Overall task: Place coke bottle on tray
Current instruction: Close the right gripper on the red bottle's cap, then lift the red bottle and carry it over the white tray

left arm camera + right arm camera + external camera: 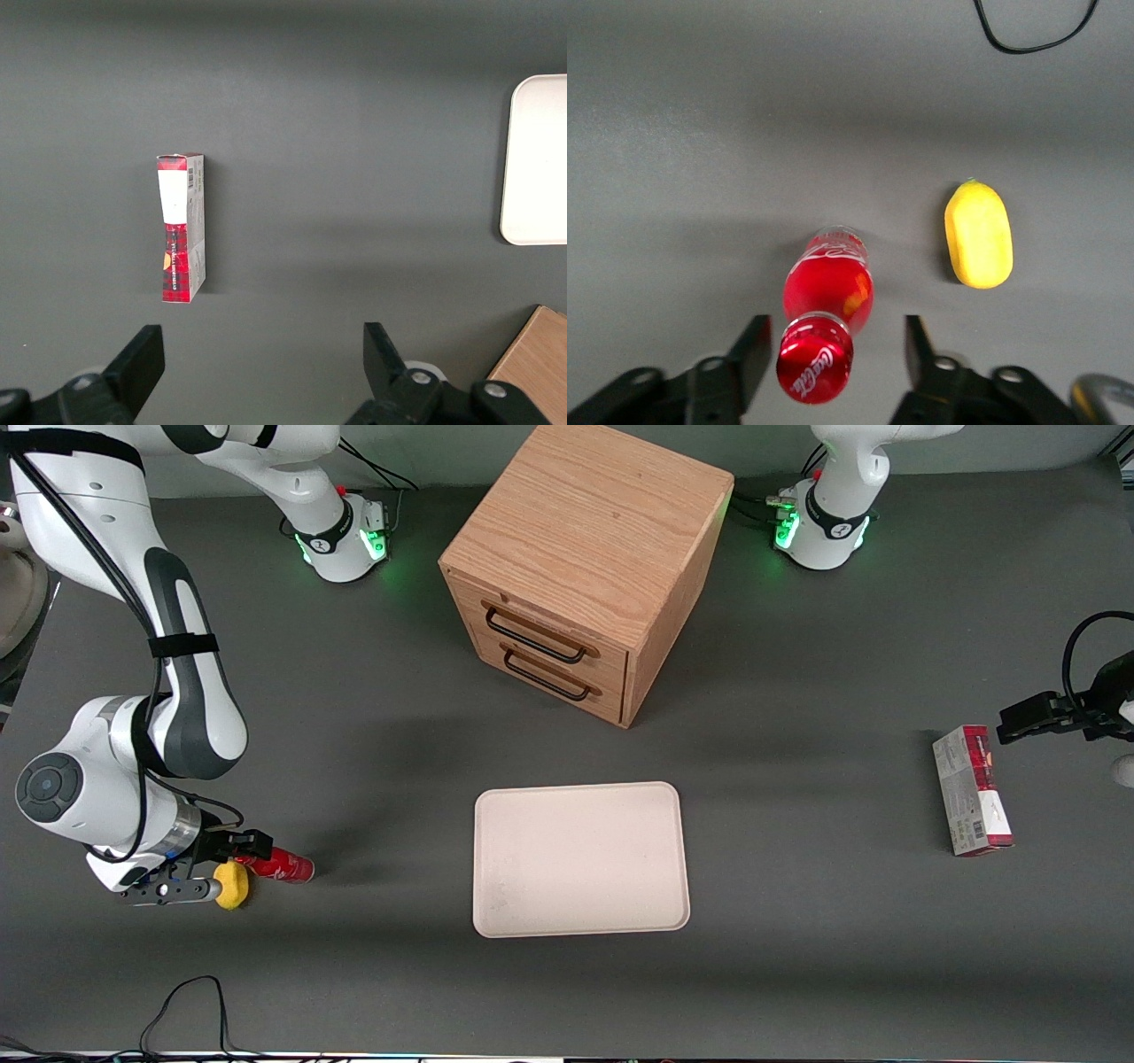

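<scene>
The tray (581, 859) sits closest to the front camera, with nothing on it. My gripper (831, 347) is spread wide around the coke bottle (825, 307), well apart from the tray, beside a lemon (978, 235). I think grabbing, carrying and placing are all left.

red coke bottle (282, 864) standing on table, cream tray (580, 859) empty
</scene>
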Controlling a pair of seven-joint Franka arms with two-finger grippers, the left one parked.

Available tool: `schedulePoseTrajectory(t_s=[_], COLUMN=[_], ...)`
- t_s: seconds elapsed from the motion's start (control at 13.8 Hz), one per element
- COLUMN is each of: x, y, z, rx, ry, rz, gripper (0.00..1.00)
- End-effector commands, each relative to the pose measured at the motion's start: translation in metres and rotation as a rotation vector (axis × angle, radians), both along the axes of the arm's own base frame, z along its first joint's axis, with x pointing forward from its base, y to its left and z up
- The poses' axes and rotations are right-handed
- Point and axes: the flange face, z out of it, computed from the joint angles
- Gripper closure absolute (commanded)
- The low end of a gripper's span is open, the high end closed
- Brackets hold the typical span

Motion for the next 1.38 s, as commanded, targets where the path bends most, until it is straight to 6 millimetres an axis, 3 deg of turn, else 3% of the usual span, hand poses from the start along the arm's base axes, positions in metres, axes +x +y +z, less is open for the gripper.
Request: schedulePoseTrajectory(t_s=[0.0, 0.07, 0.29, 0.36, 0.58, 0.8, 0.94, 1.01, 1.16, 1.3], x=[0.000, 0.001, 0.006, 0.007, 0.007, -0.012, -0.027, -0.034, -0.038, -0.033], y=[0.004, 0.005, 0.010, 0.026, 0.052, 0.090, 0.119, 0.146, 0.202, 0.257], z=[0.007, 0.005, 0.021, 0.036, 0.129, 0.210, 0.257, 0.270, 0.277, 0.259], rx=[0.021, 0.023, 0.030, 0.038, 0.056, 0.055, 0.054, 0.033, 0.034, 0.047], ry=[-0.019, -0.018, -0.039, -0.029, 0.080, 0.154, 0.156, 0.132, 0.064, -0.005], rz=[0.010, 0.010, 0.005, 0.025, 0.007, 0.054, 0.109, 0.123, 0.122, 0.107], gripper=[0.88, 0.99, 1.00, 1.00, 1.00, 1.00, 1.00, 1.00, 1.00, 1.00])
